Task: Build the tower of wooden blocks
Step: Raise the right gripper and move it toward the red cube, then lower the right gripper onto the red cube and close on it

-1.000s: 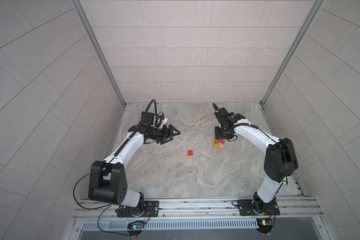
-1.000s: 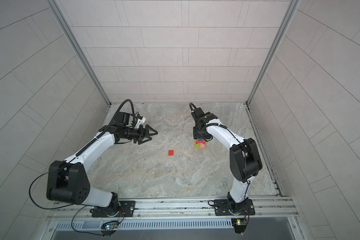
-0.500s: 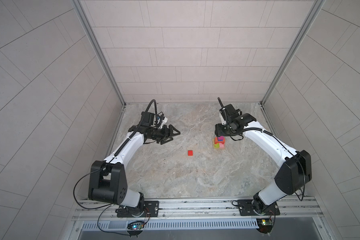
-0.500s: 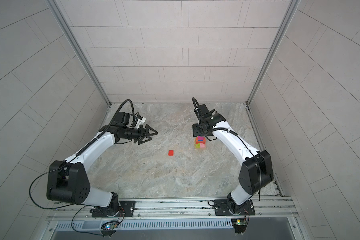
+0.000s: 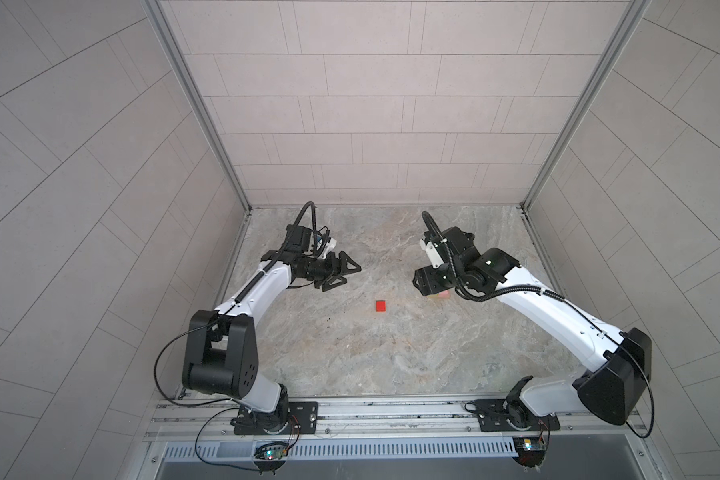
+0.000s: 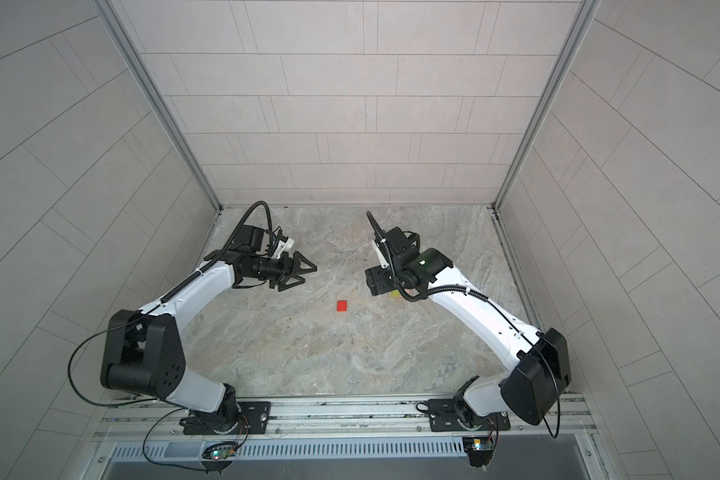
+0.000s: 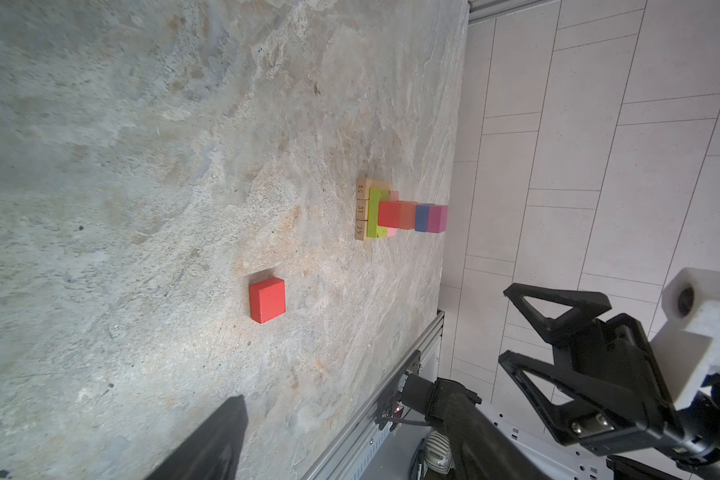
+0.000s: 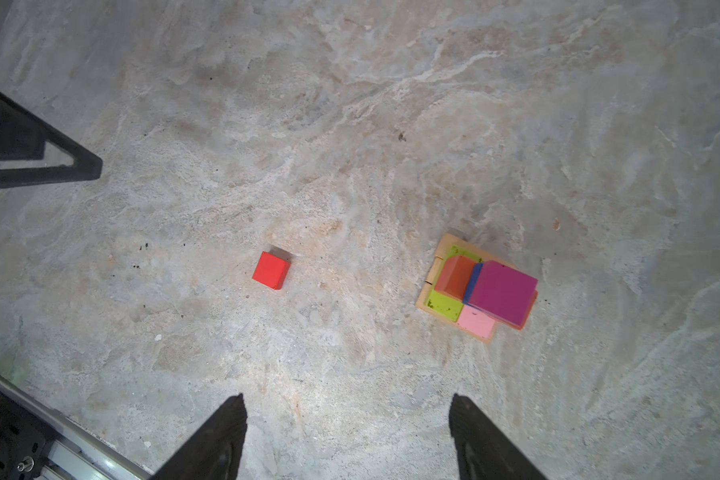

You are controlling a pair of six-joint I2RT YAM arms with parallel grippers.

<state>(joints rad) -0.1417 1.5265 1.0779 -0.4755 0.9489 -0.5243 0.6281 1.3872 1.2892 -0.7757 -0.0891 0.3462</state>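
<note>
Right end effector (image 8: 345, 399) hangs wide and empty over the wood block tower (image 8: 474, 291), which stands right of centre with a magenta cube (image 8: 504, 293) on top. One red cube (image 8: 271, 270) lies loose on the surface (image 8: 350, 124) to its left, probably the last piece. Left end effector (image 5: 347, 275) is spread, empty, farther left.

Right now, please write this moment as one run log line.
left claw: open, empty | right claw: open, empty | tower: stacked, magenta cube on top | red cube: loose on table
</note>
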